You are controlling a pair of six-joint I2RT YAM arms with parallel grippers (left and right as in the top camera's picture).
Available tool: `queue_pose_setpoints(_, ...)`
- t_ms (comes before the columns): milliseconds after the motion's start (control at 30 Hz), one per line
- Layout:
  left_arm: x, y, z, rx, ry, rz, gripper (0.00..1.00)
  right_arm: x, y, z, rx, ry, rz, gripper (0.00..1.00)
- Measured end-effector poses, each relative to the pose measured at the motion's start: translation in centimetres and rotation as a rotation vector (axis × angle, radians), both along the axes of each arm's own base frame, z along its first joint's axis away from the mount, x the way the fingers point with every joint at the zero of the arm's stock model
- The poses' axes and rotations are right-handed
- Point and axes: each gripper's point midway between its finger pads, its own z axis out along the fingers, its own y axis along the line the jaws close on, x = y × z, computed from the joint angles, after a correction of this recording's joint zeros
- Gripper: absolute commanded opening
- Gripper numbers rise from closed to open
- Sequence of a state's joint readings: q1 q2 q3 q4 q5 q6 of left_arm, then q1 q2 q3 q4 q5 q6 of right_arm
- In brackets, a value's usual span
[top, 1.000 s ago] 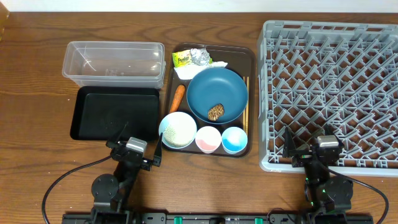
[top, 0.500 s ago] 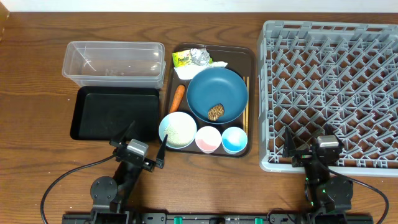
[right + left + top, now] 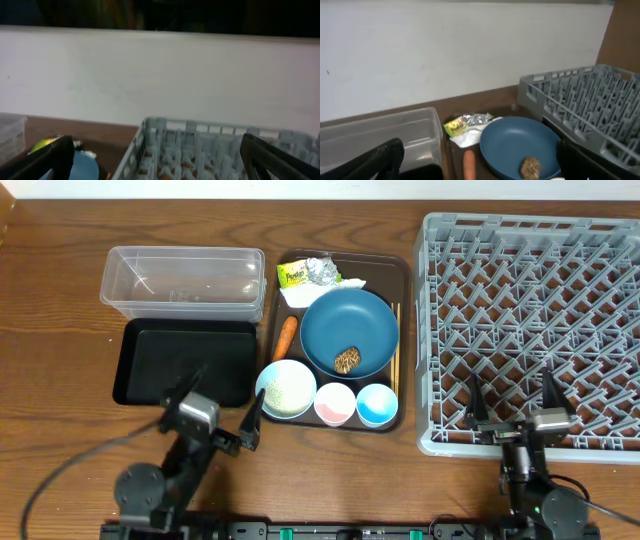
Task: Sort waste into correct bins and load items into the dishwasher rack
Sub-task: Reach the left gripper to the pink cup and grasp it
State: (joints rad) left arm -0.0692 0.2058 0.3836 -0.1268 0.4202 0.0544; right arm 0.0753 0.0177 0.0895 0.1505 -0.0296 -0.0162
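Since the earlier frame the left gripper (image 3: 228, 387) has risen and turned slightly in the overhead view, and the right gripper (image 3: 510, 385) has shifted right and down toward the lower edge. Both have their fingers spread wide and hold nothing.

The left gripper sits lower left of centre, one finger over the black tray (image 3: 185, 360) and the other just beside the bowl (image 3: 286, 388). The right gripper sits over the lower edge of the rack (image 3: 530, 310), which fills the right of the frame.

The tub (image 3: 182, 280) stands upper left, with the black tray just below it. The brown tray (image 3: 375, 265) lies in the middle. At its top are the wrapper (image 3: 291, 275), the foil (image 3: 321, 271) and the napkin (image 3: 300, 295). Below them is the plate (image 3: 350, 325) with the lump (image 3: 347, 360) on it. The carrot (image 3: 285, 337) lies left of the plate and the chopsticks (image 3: 396, 355) lie along its right side. Along the bottom edge stand the bowl, the pink cup (image 3: 335, 402) and the blue cup (image 3: 376, 404).
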Motion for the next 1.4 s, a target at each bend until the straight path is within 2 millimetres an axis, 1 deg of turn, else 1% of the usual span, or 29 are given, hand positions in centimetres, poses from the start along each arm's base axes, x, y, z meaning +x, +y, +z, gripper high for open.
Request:
queue_pose_setpoints(67,0.6,0.0,1.0,0.001,0.09,0.0,0.98,-0.3,-0.1,1.5,-0.002,0.028,-0.003,0.99)
queue_pose_setpoints(167,1.6,-0.1,2.0,0.008,0.206,0.0,0.98,-0.2,-0.1,3.1,-0.011,0.103,-0.004,0.99)
queue_pose_setpoints(200,2.0,-0.2,2.3,0.01,0.256,-0.005,0.98,-0.1,-0.1,3.4,-0.013,0.134,-0.005,0.99)
queue_pose_setpoints(300,3.3,-0.9,3.8,0.01,0.374,-0.042,0.98,1.1,0.0,4.7,-0.024,0.262,-0.005,0.99)
queue_pose_setpoints(400,4.8,-2.2,5.3,-0.006,0.411,-0.114,0.98,2.8,0.1,5.4,-0.034,0.392,-0.007,0.99)
queue_pose_setpoints(467,5.4,-3.0,5.6,-0.019,0.433,-0.167,0.98,4.2,0.2,5.6,-0.041,0.491,-0.006,0.99)
queue_pose_setpoints(500,5.5,-3.5,5.4,-0.028,0.451,-0.195,0.98,4.9,0.3,5.2,-0.047,0.565,-0.002,0.99)
queue_pose_setpoints(667,4.9,-5.2,3.7,-0.084,0.568,-0.308,0.98,8.7,1.1,4.0,-0.059,0.807,0.029,0.99)
queue_pose_setpoints(733,4.4,-5.7,3.4,-0.105,0.596,-0.349,0.98,10.1,1.4,3.6,-0.061,0.857,0.037,0.99)
queue_pose_setpoints(833,3.8,-6.2,3.2,-0.126,0.628,-0.386,0.98,11.4,1.8,3.0,-0.059,0.892,0.056,0.99)
queue_pose_setpoints(900,3.3,-6.1,2.3,-0.134,0.686,-0.377,0.98,11.8,2.2,2.4,-0.055,0.914,0.077,0.99)
queue_pose_setpoints(933,3.1,-6.0,1.5,-0.133,0.73,-0.36,0.98,11.9,2.5,2.1,-0.051,0.924,0.095,0.99)
queue_pose_setpoints(1033,2.1,-5.6,-1.8,-0.109,0.9,-0.295,0.98,11.9,3.3,1.7,-0.039,0.937,0.142,0.99)
queue_pose_setpoints(1100,1.8,-5.7,-4.0,-0.062,0.994,-0.262,0.98,11.9,3.9,1.7,-0.03,0.936,0.178,0.99)
queue_pose_setpoints(1267,1.6,-7.5,-7.4,0.111,1.071,-0.234,0.98,12.3,4.8,2.6,-0.009,0.9,0.229,0.99)
queue_pose_setpoints(1400,1.8,-8.8,-10.0,0.26,1.095,-0.187,0.98,12.4,4.8,2.7,0.047,0.906,0.215,0.99)
